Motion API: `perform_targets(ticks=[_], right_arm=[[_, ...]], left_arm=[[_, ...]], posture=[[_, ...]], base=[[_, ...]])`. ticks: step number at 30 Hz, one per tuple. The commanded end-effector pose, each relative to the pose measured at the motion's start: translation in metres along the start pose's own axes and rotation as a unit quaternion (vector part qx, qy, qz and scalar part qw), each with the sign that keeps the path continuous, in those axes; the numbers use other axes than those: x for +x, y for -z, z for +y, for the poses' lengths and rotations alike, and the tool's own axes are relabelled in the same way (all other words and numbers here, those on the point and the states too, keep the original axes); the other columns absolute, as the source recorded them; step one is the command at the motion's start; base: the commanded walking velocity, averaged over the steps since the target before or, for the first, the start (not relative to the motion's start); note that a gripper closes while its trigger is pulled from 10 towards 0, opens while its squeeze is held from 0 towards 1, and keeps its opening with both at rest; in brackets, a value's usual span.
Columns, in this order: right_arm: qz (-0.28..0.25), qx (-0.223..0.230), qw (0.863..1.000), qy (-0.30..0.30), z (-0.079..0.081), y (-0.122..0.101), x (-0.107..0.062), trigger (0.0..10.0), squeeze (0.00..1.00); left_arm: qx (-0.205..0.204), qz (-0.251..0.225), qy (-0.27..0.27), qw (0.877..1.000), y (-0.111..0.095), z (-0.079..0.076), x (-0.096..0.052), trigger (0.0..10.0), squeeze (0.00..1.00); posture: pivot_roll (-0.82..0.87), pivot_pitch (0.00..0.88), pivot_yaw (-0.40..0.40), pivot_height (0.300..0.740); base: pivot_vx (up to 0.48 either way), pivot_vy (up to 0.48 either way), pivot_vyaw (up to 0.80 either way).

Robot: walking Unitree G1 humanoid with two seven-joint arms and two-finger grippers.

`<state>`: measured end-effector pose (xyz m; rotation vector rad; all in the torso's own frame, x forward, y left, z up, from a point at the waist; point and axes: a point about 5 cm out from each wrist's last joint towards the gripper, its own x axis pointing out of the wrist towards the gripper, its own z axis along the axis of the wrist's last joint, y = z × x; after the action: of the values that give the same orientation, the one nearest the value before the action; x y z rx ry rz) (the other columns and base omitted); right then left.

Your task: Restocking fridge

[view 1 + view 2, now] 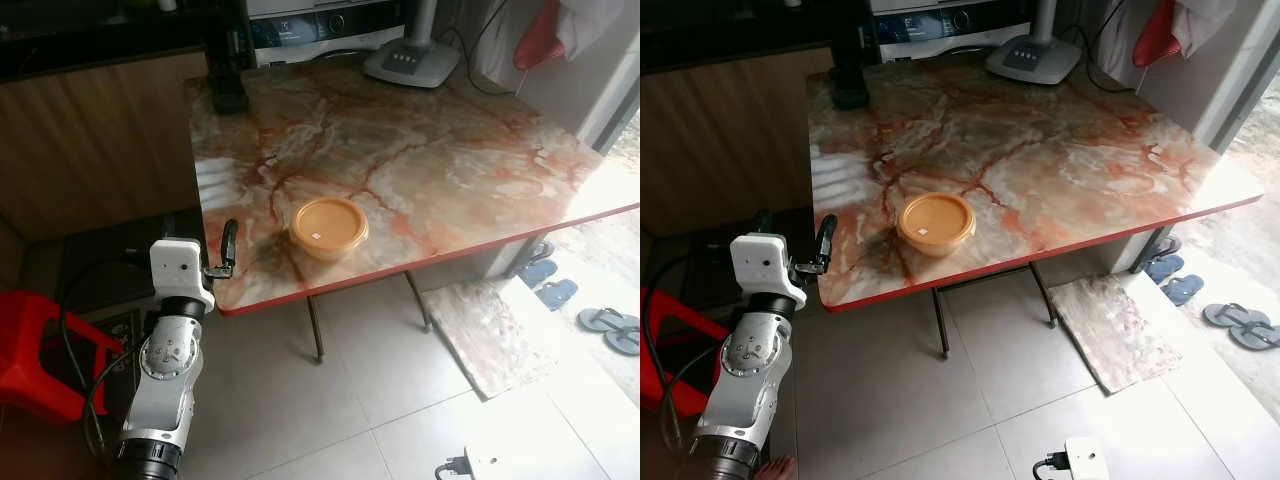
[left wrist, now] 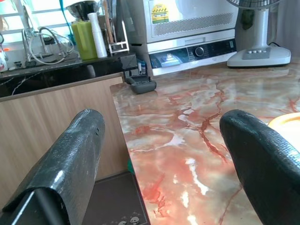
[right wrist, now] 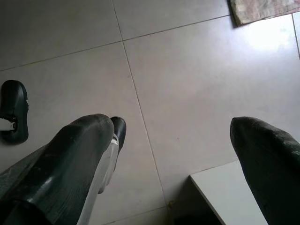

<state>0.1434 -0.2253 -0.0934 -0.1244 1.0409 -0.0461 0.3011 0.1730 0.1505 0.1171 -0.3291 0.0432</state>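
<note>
A round orange container with a lid (image 1: 328, 228) sits near the front edge of the marble-topped table (image 1: 430, 150). My left gripper (image 1: 228, 250) is raised at the table's front left corner, to the left of the container and apart from it. Its fingers (image 2: 70, 154) stand open with nothing between them, and the container's rim (image 2: 287, 122) shows just past one fingertip. My right gripper (image 3: 173, 154) hangs open over the tiled floor and holds nothing.
A fan base (image 1: 412, 62), a white appliance (image 1: 320, 25) and a black object (image 1: 228, 95) stand at the table's far edge. A wooden cabinet (image 1: 90, 140) flanks its left side. On the floor are a red stool (image 1: 30, 350), a mat (image 1: 480, 335) and sandals.
</note>
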Motion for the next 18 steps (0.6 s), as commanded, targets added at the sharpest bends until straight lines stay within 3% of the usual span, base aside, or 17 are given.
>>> perform_targets(ticks=[1, 4, 11, 18], right_arm=[[0.004, 0.003, 1.0, -0.004, 0.0023, 0.0035, -0.0005, 10.0, 0.0], [0.001, -0.001, 1.0, -0.006, 0.0029, 0.0031, -0.0005, 10.0, 0.0], [0.0, 0.001, 1.0, -0.002, 0.0028, 0.0029, -0.0005, 10.0, 0.0], [0.002, 0.009, 1.0, -0.005, 0.0031, 0.0032, -0.0004, 10.0, 0.0]], left_arm=[[-0.006, 0.001, -0.001, 1.0, -0.0022, 0.0022, -0.0009, 10.0, 0.0], [-0.006, 0.004, 0.001, 1.0, -0.0027, 0.0012, -0.0005, 10.0, 0.0], [-0.009, 0.008, 0.005, 1.0, -0.0042, -0.0013, 0.0016, 10.0, 0.0], [-0.013, 0.012, 0.004, 1.0, -0.0039, -0.0012, 0.0015, 10.0, 0.0]], posture=[[0.03, 0.043, 0.027, 0.74], [0.03, 0.035, 0.029, 0.74], [0.03, 0.038, 0.029, 0.74], [0.04, 0.046, 0.028, 0.74]], base=[[0.0, 0.0, 0.0], [0.0, 0.0, 0.0], [0.0, 0.0, 0.74], [0.0, 0.0, 0.0]])
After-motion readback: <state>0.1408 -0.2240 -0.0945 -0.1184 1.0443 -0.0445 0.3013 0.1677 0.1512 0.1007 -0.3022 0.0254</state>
